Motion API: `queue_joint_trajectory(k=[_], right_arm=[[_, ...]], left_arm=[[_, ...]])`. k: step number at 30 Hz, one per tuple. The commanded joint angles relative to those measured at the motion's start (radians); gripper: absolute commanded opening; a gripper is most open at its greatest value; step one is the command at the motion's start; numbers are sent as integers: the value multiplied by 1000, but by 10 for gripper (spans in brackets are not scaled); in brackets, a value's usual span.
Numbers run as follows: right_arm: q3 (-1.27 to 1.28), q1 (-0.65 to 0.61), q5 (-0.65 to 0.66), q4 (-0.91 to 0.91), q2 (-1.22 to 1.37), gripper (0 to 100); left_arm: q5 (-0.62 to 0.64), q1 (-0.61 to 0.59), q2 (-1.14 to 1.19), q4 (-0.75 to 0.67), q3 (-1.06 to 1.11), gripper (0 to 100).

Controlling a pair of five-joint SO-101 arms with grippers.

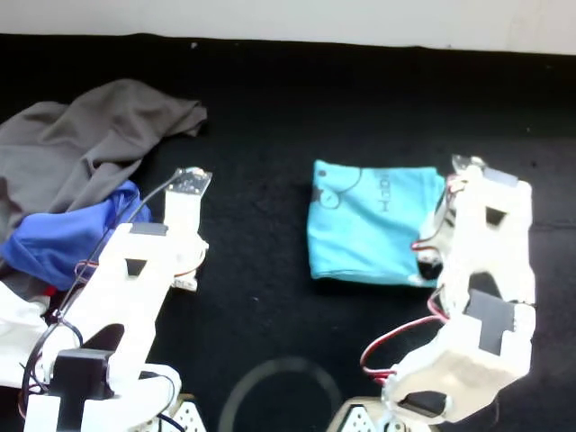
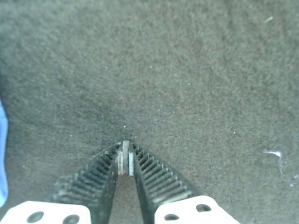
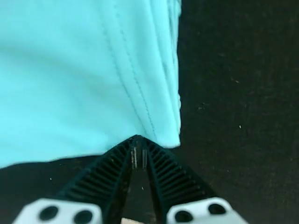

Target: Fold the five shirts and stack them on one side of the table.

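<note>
Black felt-like cloth covers the bench [image 1: 270, 117], which runs to a pale wall [image 1: 360, 18] at its far edge. Biggest of the clothes is a grey shirt [image 1: 81, 144], lying crumpled and unfolded at the far left corner. The left arm [image 1: 135, 279] rises from the near left edge beside the heap of clothes, and the right arm [image 1: 490, 261] stands at the near right, just beside the turquoise shirt [image 1: 369, 225]. That shirt is folded into a flat rectangle and lies right of the bench's middle, well apart from the heap, with a dark print on its upper face. A blue shirt [image 1: 63, 238] sits bunched against the near edge of the grey one, partly under it. Below the blue, at the left edge, lies some white cloth [image 1: 13, 319] with a sliver of red [image 1: 45, 291] showing between them. A faint ring mark [image 1: 279, 387] shows on the bench between the two arm bases. The left gripper [image 2: 125, 158] hangs over bare bench, its ribbed fingers [image 2: 105, 175] pressed together at the tips with nothing between them. The right gripper [image 3: 138, 156] is at a corner of the turquoise shirt's stitched hem, fingers [image 3: 114, 170] also closed tip to tip; whether they touch the cloth cannot be told.
</note>
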Motion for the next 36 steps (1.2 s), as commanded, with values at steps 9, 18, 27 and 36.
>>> queue_joint_trajectory(k=[9, 18, 27, 36], right_arm=[[-44, -79, 55, 30, -407, 45], [-44, -110, -51, -134, -211, 365], [-87, -114, -215, -280, -7, 372], [-243, -116, -264, -280, 65, 372]], left_arm=[[-3, -8, -13, -40, 2, 9], [-3, -7, -13, -40, 2, 9], [-3, -7, -13, -40, 2, 9], [-3, -7, -13, -41, 2, 9]])
